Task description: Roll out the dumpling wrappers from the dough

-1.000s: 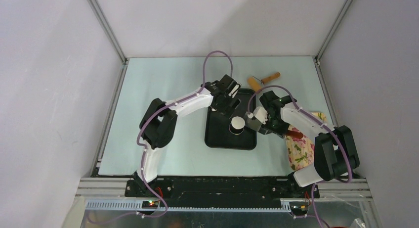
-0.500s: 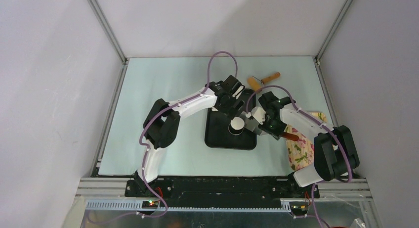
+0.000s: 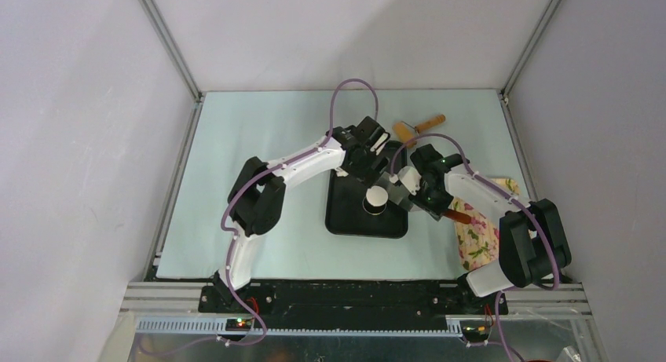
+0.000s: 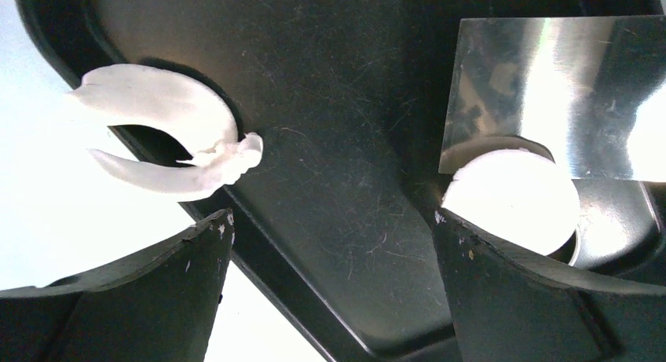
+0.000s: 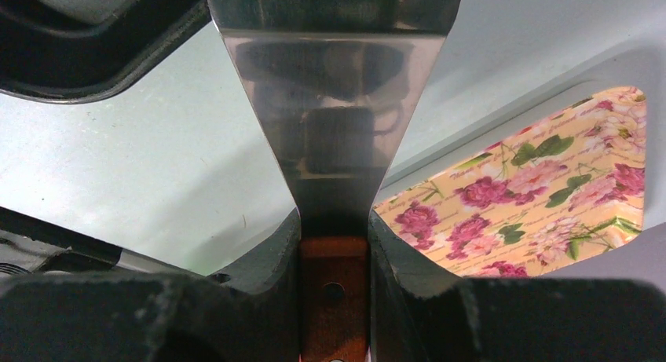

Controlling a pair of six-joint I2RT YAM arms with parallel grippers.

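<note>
The dough [image 4: 161, 111] is a thin white torn crescent lying at the rim of the black tray [image 4: 330, 134], just ahead of my left finger. My left gripper [image 4: 330, 221] hangs open over the tray's far end [image 3: 375, 159] with nothing between its fingers. To its right stands a round steel cup [image 4: 514, 201] with a bright white top [image 3: 377, 196]. My right gripper [image 5: 334, 244] is shut on the wooden handle of a steel scraper [image 5: 334, 87], whose blade [image 4: 550, 95] reaches in just behind the cup [image 3: 397, 189]. In the top view the dough is hidden under the left gripper.
A wooden rolling pin [image 3: 418, 128] lies on the pale mat beyond the tray. A floral tray [image 3: 479, 236] sits at the right, under the right arm, and shows in the right wrist view [image 5: 542, 189]. The tray's near end [image 3: 365, 221] is bare.
My left gripper has shifted a little right and farther over the tray's far end. The right gripper has carried the scraper blade slightly left, closer to the cup.
</note>
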